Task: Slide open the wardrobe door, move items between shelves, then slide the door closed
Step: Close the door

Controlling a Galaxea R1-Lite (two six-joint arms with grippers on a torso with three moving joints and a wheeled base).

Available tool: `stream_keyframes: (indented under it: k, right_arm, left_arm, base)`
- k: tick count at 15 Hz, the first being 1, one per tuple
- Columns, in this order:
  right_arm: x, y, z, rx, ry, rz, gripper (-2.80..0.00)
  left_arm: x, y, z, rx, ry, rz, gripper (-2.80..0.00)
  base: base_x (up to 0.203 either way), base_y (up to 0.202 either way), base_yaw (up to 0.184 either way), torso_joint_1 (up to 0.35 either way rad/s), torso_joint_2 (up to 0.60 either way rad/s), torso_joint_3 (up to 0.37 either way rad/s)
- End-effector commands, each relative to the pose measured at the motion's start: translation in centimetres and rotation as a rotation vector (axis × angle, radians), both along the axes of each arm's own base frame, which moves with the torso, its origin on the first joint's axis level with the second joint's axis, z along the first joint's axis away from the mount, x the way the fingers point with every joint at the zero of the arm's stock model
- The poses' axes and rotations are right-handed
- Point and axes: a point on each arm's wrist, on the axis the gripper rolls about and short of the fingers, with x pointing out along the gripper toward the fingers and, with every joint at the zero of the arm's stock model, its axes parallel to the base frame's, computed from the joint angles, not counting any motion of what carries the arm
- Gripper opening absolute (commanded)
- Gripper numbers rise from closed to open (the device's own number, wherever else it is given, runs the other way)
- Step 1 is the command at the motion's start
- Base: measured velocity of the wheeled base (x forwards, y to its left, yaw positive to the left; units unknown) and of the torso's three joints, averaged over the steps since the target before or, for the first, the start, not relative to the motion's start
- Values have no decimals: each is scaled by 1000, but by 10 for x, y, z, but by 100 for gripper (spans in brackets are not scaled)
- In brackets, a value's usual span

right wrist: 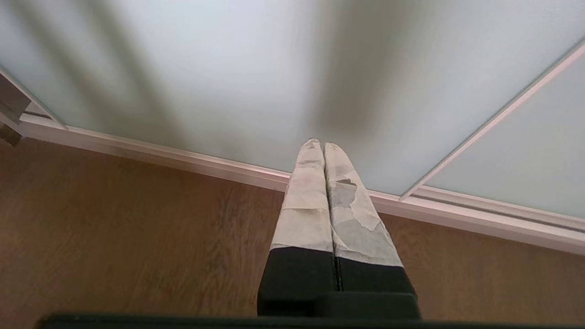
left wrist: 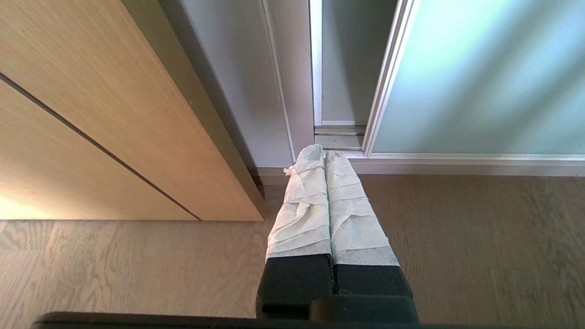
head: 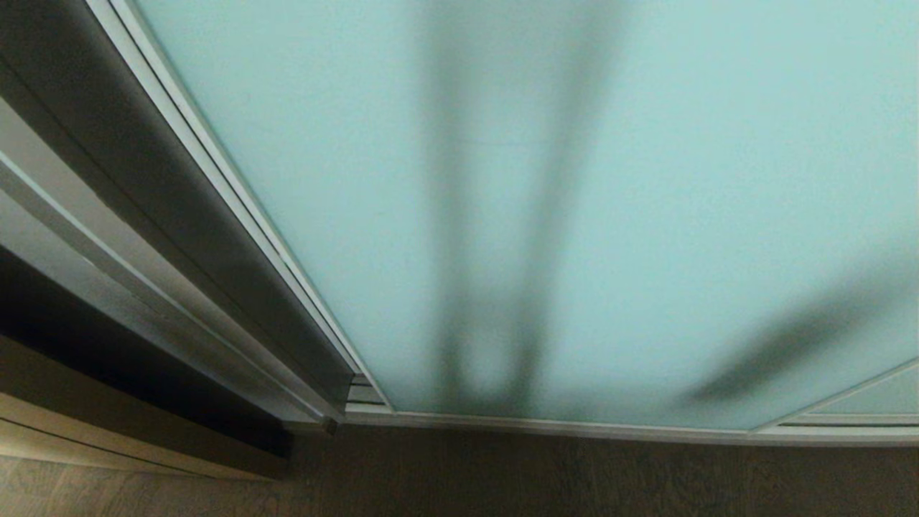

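The sliding wardrobe door (head: 574, 179) is a frosted pale blue-green glass panel that fills the head view, with a thin silver frame along its left and bottom edges. Neither arm shows in the head view. My left gripper (left wrist: 323, 153) is shut and empty, hanging low over the floor and pointing at the door's (left wrist: 480, 82) lower left corner. My right gripper (right wrist: 318, 144) is shut with nothing in it, pointing at the bottom rail of the door (right wrist: 228, 68). The items and the shelves are hidden behind the glass.
A tan wooden cabinet front (left wrist: 91, 114) stands left of the wardrobe. Wooden floor (left wrist: 480, 237) runs along the base. A ribbed floor track (head: 366, 391) shows at the door's left corner. A second glass panel (head: 883, 391) overlaps on the right.
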Motion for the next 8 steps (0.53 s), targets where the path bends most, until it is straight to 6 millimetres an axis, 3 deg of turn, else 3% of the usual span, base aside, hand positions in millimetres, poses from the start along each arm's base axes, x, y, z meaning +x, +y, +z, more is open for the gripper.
stream_keyframes:
  k: [1, 8]
  right_arm:
    - [0, 0, 0, 17, 0, -2, -280]
    - [0, 0, 0, 21, 0, -2, -280]
  left_arm:
    - [0, 0, 0, 0, 1, 0, -280]
    - [0, 0, 0, 0, 1, -1, -280]
  base:
    - [0, 0, 0, 0, 0, 0]
    - [0, 0, 0, 0, 0, 0]
